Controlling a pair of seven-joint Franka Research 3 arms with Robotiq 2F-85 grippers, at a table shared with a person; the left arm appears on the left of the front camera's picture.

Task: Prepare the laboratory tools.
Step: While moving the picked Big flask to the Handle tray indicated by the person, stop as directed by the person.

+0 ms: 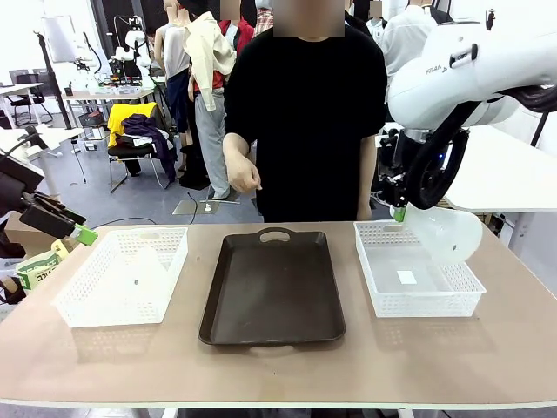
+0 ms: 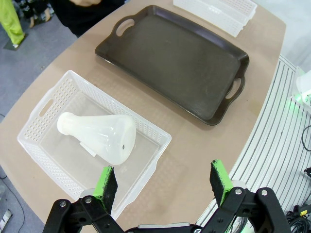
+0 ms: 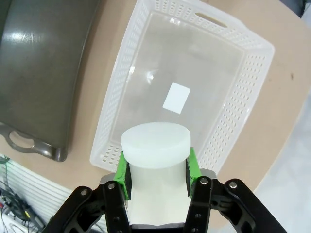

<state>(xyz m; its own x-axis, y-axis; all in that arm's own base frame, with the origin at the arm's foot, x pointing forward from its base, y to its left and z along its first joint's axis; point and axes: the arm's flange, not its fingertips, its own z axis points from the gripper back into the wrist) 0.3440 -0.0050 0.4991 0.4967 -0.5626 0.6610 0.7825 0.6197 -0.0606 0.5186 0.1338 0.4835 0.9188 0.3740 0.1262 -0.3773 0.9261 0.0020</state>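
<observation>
**Item 1.** The held flask (image 3: pixel 155 141) is clamped by its narrow neck between the green pads (image 3: pixel 122 174) of the right gripper (image 3: pixel 156 171). The fingers are closed on it, and its round white end stands just past the fingertips. In the front view the wide base juts sideways from the fingers, lifted clear of the right basket (image 1: pixel 376 279) below. Judgement: the neck is the 1 part slim enough for these fingers to span, which explains the grip. The frosted wall looks smooth, so the base could swing or slip.

**Item 2.** The second flask (image 2: pixel 99 136) lies on its side in the left basket (image 2: pixel 160 138), ahead of the left gripper (image 2: pixel 164 183) and nearer 1 pad (image 2: pixel 107 187) than the other. These fingers are spread wide with nothing between them, and they stand well apart from the flask. Judgement: lying down, its neck is exposed, which suits the same neck grip.

**Surroundings.** Beyond the right fingertips, the right basket holds only a white label (image 3: pixel 176 97) on its floor. The dark tray (image 1: pixel 271 287) sits between the 2 baskets with nothing on it. Judgement: it is the likely place to set both flasks, so the task is at an early stage. On the far side of the table (image 1: pixel 278 366) a person (image 1: pixel 305 104) stands with 1 hand (image 1: pixel 242 174) raised, touching nothing.
</observation>
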